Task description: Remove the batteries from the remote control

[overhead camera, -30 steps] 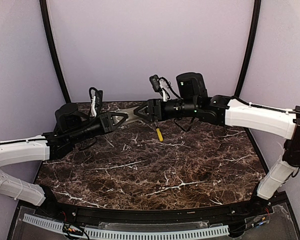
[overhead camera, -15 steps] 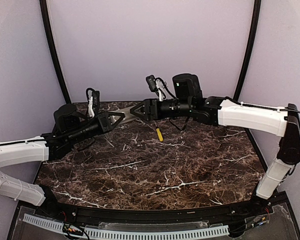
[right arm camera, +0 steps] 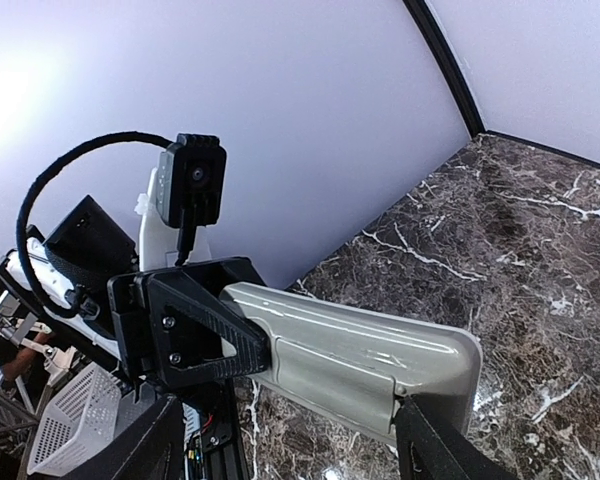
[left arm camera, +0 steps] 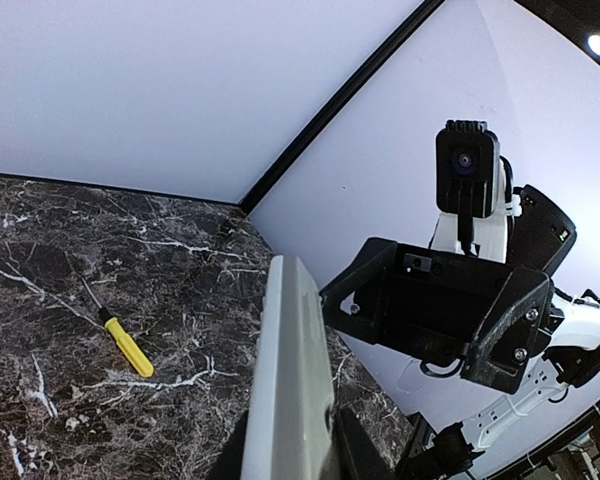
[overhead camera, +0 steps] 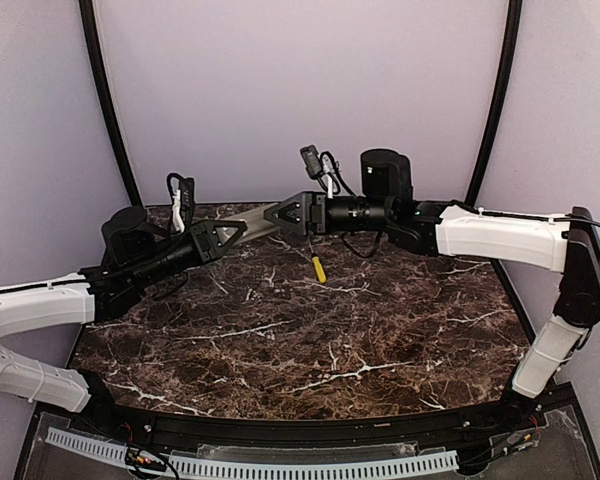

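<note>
Tabletop [overhead camera: 310, 350]: dark brown marble, white veins throughout, glossy finish.
Lying on it, one item: screwdriver [overhead camera: 318, 266] [left arm camera: 128, 347], yellow handle, thin dark shaft. It lies flat near the middle of the far edge, with the shaft pointing toward the far edge.

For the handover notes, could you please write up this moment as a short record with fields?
remote control: held in the air above the far part of the table; cover panel seemingly in place
left gripper: shut on one end of the remote control
right gripper: at the other end, fingers apart; grip unclear
batteries: not visible
screwdriver: lying on the table, untouched
</note>
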Available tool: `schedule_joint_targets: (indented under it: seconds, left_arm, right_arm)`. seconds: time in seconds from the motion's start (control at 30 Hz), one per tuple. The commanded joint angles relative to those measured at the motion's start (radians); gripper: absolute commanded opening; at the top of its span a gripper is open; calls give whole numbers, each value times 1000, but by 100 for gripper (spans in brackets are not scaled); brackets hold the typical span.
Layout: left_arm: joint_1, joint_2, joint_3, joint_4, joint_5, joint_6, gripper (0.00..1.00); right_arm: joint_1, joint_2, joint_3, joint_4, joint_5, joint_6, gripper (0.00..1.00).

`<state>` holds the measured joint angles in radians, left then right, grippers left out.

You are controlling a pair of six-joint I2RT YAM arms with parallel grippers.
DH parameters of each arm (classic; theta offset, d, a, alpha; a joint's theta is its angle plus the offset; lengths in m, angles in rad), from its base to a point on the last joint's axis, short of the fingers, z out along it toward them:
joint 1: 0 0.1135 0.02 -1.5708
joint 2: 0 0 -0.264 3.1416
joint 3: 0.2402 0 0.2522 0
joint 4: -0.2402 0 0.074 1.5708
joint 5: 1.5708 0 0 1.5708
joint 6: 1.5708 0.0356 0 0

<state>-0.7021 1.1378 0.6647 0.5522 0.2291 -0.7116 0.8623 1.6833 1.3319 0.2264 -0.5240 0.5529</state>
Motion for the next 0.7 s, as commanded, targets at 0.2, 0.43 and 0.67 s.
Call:
schedule_joint_targets:
  seconds: [0.2, 0.43, 0.67]
  left_arm:
    - [-37, -64, 19, 176, 257, 63, 0]
    - [-36, -75, 20, 160, 258, 89, 0]
    - [-36, -90, 25, 128, 248, 122, 0]
  right_arm:
    - [9, 45, -76, 166, -207, 96, 71]
    - [-3, 55, -107, 292, -310, 169, 71]
    - [-11, 56, -124, 357, -359, 209, 72]
